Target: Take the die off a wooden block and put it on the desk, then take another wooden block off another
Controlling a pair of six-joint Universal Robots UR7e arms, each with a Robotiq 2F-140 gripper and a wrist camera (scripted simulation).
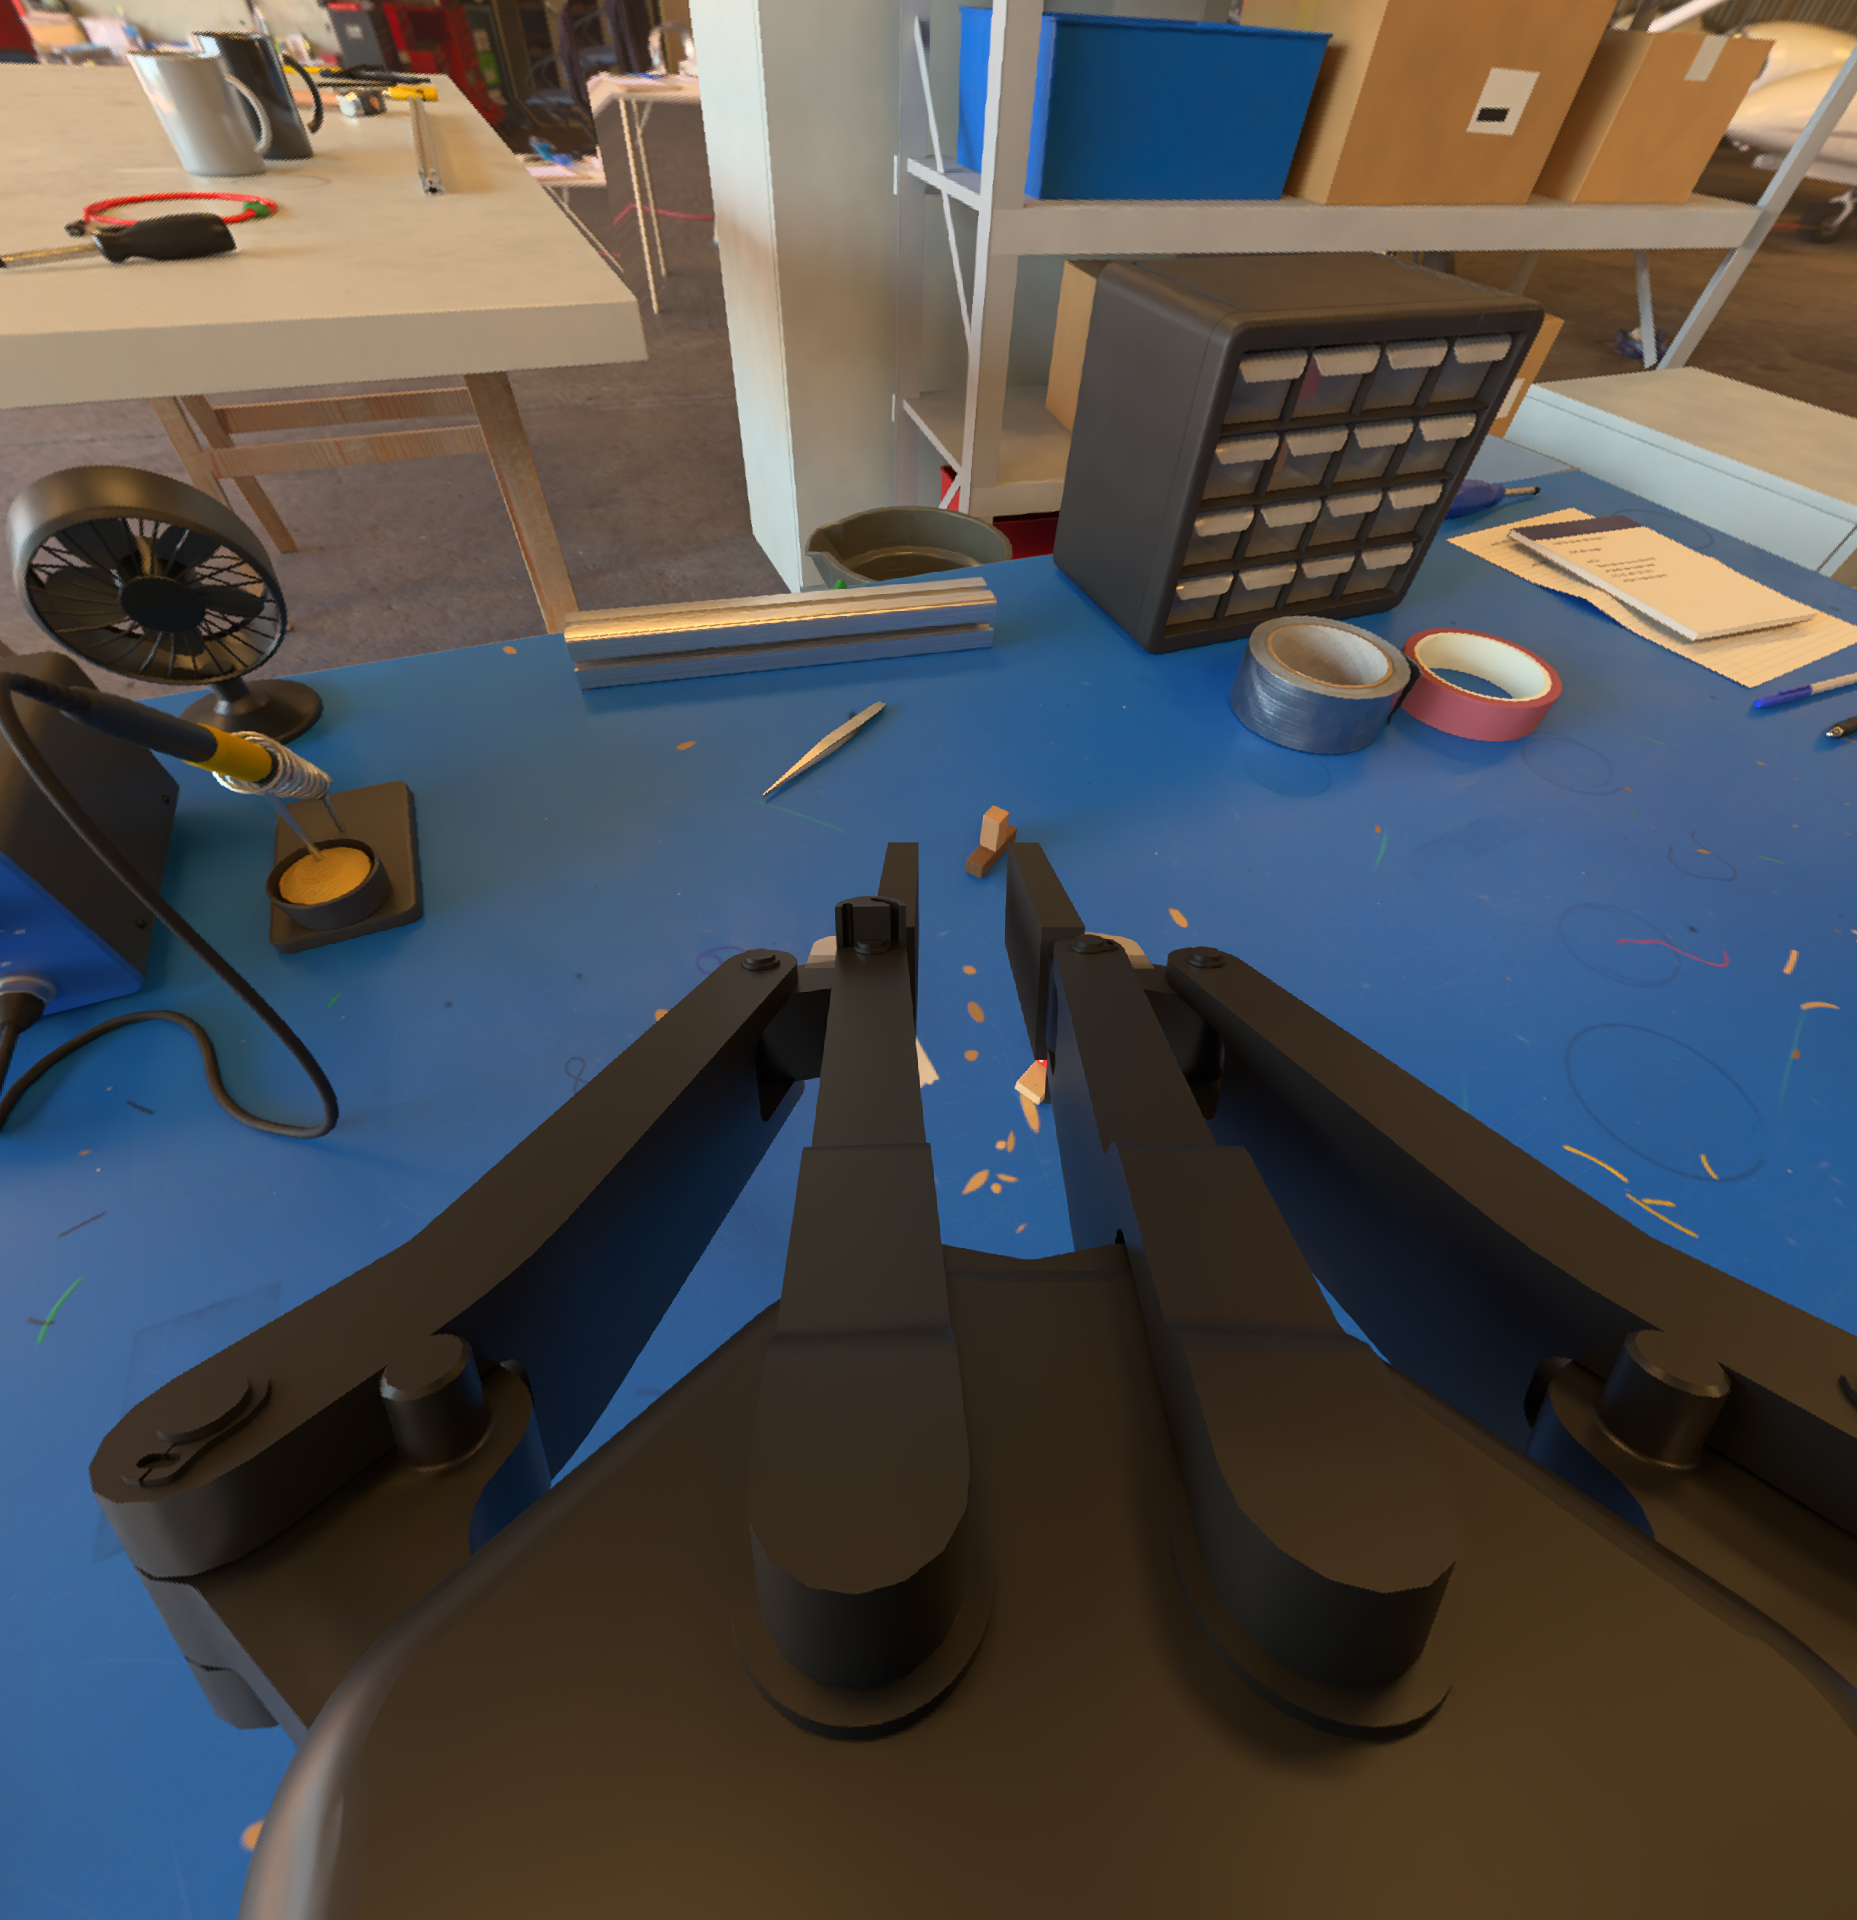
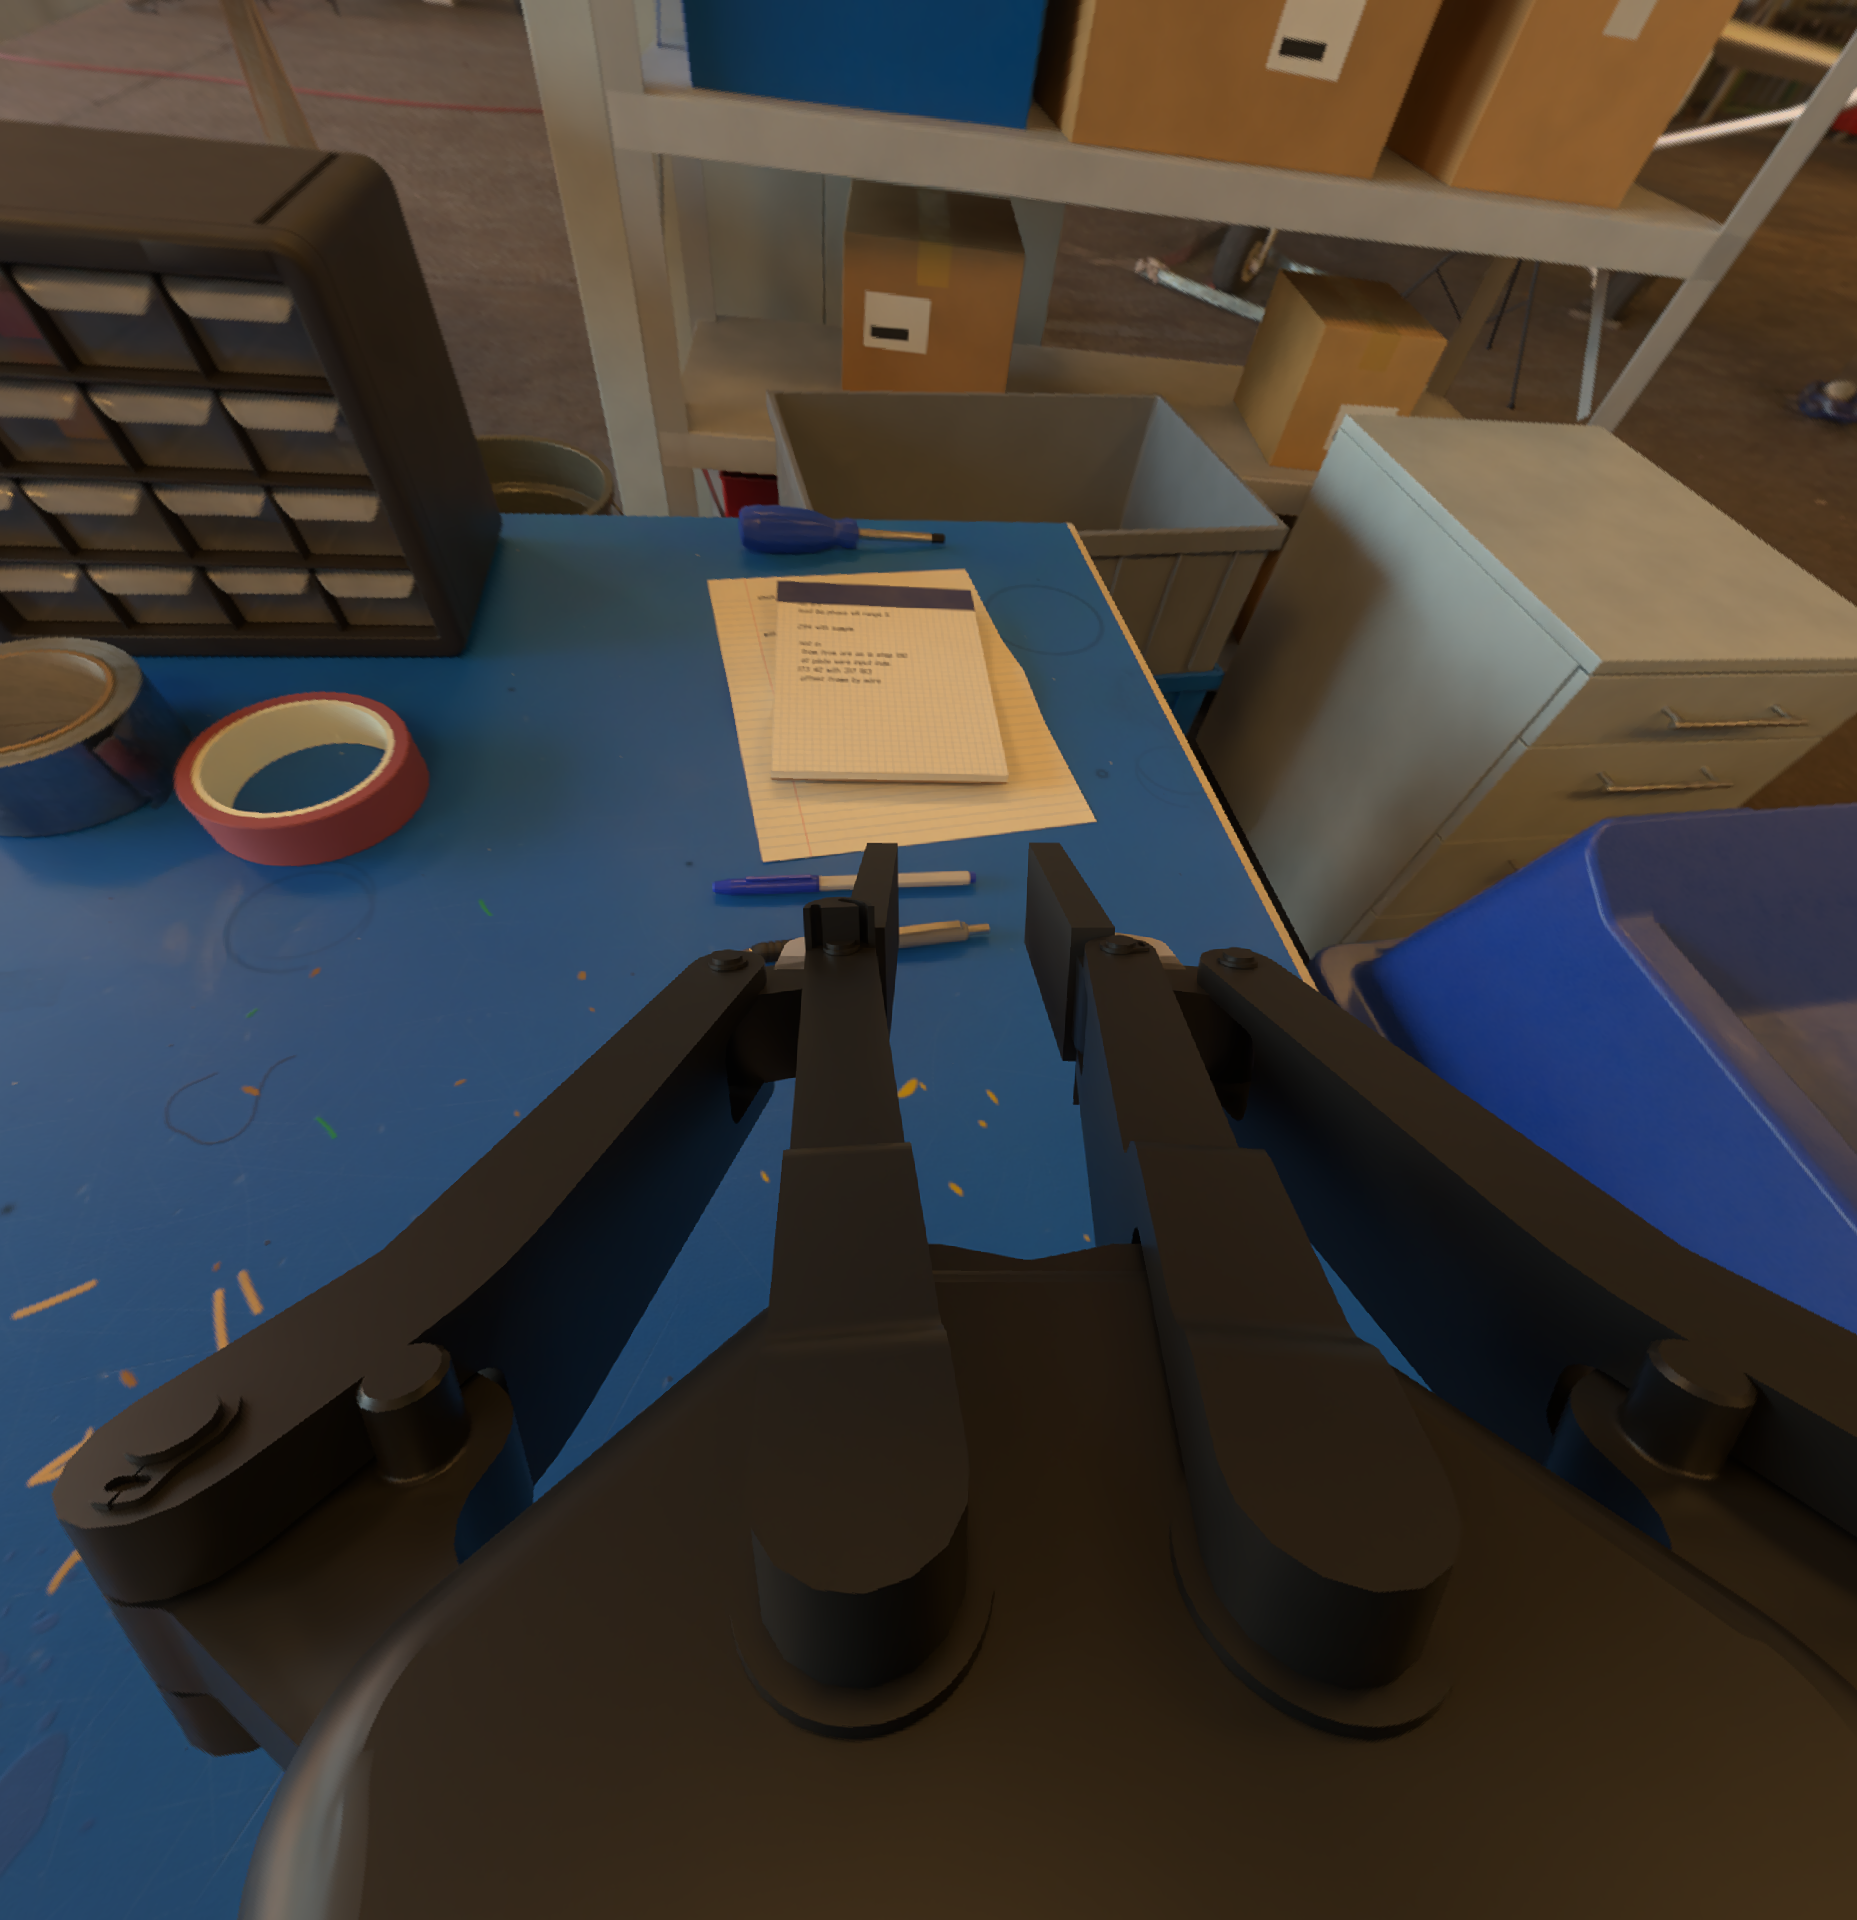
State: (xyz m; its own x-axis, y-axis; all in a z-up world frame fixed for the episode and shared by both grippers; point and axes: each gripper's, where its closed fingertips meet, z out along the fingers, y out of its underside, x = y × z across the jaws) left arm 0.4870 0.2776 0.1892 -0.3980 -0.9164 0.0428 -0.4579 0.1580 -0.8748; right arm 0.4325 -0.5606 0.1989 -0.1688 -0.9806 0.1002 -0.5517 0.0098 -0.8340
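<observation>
Your left gripper (image 1: 963,854) sits slightly parted, holding nothing, wooden blocks (image 1: 991,842) stacked just beyond on the desk (image 1: 1319,935). Die: can't make it out. Right gripper (image 2: 960,857) parted, empty. Unstacking looks undone.

die (image 1: 1032,1081) mostly hidden behind finger, grey tape roll (image 2: 51,738) cut off

Blue desk (image 1: 1319,935) with drawer cabinet (image 1: 1288,447), tape rolls (image 1: 1319,686), notepad (image 2: 888,675), pens (image 2: 841,883), wooden blocks (image 1: 991,842).
</observation>
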